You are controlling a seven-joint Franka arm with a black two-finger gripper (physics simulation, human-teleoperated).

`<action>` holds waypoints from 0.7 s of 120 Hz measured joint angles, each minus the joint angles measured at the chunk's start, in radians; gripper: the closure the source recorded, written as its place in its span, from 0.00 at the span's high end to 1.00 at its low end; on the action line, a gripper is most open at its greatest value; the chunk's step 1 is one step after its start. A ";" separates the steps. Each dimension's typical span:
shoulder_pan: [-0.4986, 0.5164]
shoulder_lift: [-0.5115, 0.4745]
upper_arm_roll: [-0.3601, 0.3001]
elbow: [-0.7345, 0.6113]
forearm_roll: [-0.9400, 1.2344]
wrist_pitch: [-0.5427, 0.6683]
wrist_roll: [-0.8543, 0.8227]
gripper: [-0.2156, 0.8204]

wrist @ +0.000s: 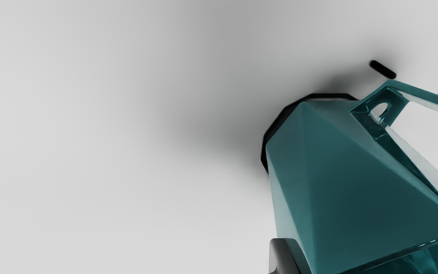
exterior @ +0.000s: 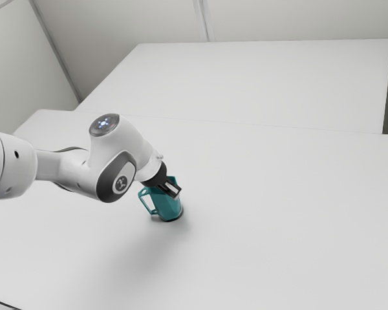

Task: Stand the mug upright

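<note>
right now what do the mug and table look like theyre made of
The mug could be glazed ceramic or hard plastic: glossy teal, with bright glints along its rim. The table seems matte laminate or painted board: smooth, pale, with soft shadows, no visible grain.

The arm (exterior: 74, 173) reaches in from the exterior view's left, its end effector (exterior: 174, 190) slanting downward.

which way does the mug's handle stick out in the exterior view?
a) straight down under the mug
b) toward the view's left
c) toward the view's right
b: the handle juts from the teal mug's body toward the exterior view's left.
</note>
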 joint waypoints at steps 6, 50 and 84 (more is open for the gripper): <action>0.000 0.002 0.000 0.000 0.000 0.001 0.000 0.03; 0.002 -0.024 -0.001 0.000 0.003 -0.016 0.000 0.57; -0.010 -0.122 -0.001 0.003 0.004 -0.106 0.000 0.73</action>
